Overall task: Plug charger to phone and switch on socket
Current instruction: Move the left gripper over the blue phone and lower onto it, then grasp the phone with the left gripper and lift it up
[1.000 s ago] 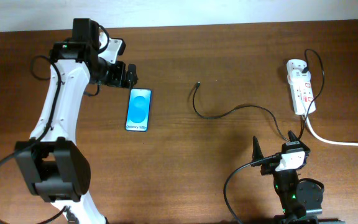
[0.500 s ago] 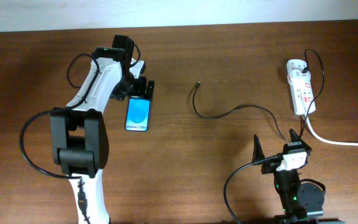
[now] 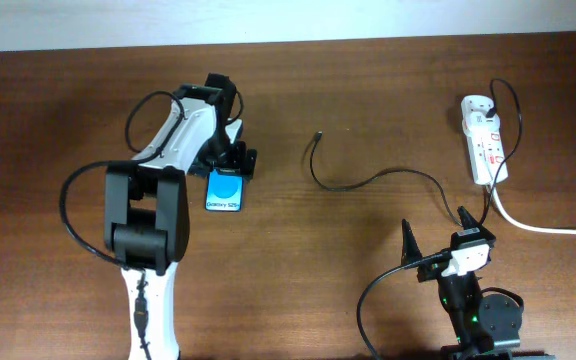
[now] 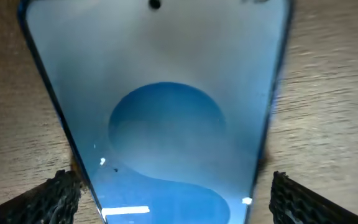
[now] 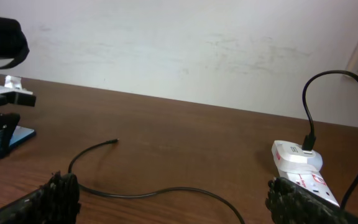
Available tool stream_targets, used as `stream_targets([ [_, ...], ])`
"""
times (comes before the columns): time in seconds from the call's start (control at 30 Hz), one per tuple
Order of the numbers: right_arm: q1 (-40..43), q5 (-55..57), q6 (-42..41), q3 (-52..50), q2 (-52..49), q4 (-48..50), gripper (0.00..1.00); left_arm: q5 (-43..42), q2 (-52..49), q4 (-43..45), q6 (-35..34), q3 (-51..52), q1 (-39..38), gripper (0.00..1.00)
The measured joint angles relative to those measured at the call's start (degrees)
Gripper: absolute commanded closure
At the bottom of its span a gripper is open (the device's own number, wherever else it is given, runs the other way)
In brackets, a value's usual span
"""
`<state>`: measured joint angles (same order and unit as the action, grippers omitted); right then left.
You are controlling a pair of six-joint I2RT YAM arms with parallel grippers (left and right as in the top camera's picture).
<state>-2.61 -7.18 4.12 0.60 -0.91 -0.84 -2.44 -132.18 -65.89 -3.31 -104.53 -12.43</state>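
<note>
The phone [image 3: 225,193] lies flat on the table with its blue screen up; it fills the left wrist view [image 4: 160,106]. My left gripper [image 3: 231,160] is open and low over the phone's far end, one finger on each side of it [image 4: 174,190]. The charger [image 3: 368,180] is a thin black cable lying in waves at mid-table, its plug tip [image 3: 317,136] free; it also shows in the right wrist view [image 5: 142,193]. The socket [image 3: 484,140] lies at the far right, with the white adapter at its far end [image 5: 298,157]. My right gripper [image 3: 436,240] is open and empty [image 5: 179,200].
The thick white cord [image 3: 548,228] runs from the socket off the right edge. A pale wall [image 5: 179,50] rises behind the table's far edge. The left arm's white links [image 3: 168,140] stretch over the left of the table.
My left arm has swung right and come down over the phone's far end, fingers now on both sides of it. The right arm, charger and socket have hardly moved.
</note>
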Motion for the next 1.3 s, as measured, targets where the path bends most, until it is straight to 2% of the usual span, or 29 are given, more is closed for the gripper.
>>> stream_targets([
  [0.07,0.0,0.0,-0.02,0.0,0.0,0.0,0.01,0.76,-0.26,-0.85,-0.85,-0.07,0.0,0.0],
  [0.3,0.0,-4.42,0.02,0.0,0.0,1.22,0.01,1.22,-0.33,0.39,-3.04,-0.07,0.0,0.12],
  [0.33,0.0,-5.55,-0.02,0.0,0.0,1.53,0.01,1.25,-0.33,0.74,-3.41,-0.11,0.0,0.15],
  [0.4,0.0,-6.84,-0.72,0.0,0.0,2.47,0.02,1.16,-0.33,0.81,-3.76,-0.11,0.0,0.28],
  [0.6,0.0,-7.93,-7.21,0.0,0.0,4.52,0.01,0.79,-0.33,0.87,-4.46,-0.31,0.0,0.37],
  [0.73,0.0,-7.98,-9.7,1.4,0.0,2.91,0.02,0.66,-0.46,0.66,-4.55,-0.83,0.0,0.37],
  [0.9,0.0,-8.0,-10.14,5.6,-0.63,-0.55,0.01,-0.39,-2.43,-4.07,-4.5,-8.35,0.0,0.41],
  [1.0,0.0,-8.22,-10.14,8.5,-5.01,-2.01,0.02,-0.55,-2.43,-6.64,-4.5,-14.84,0.0,0.43],
  [1.13,-0.02,-10.14,-10.16,15.41,-16.7,-4.7,0.02,-0.57,-2.43,-10.25,-4.5,-20.94,0.0,0.57],
  [1.2,-0.02,-10.97,-10.23,23.39,-25.07,-12.81,0.01,-0.66,-2.43,-11.82,-4.52,-24.02,0.0,0.64],
  [1.27,-0.02,-11.45,-10.29,32.54,-32.46,-21.59,0.01,-0.72,-2.43,-12.96,-4.5,-26.36,0.0,0.77],
  [1.3,-0.02,-11.98,-10.32,36.57,-35.41,-25.24,0.02,-0.76,-2.43,-13.29,-4.5,-27.02,0.0,0.8],
])
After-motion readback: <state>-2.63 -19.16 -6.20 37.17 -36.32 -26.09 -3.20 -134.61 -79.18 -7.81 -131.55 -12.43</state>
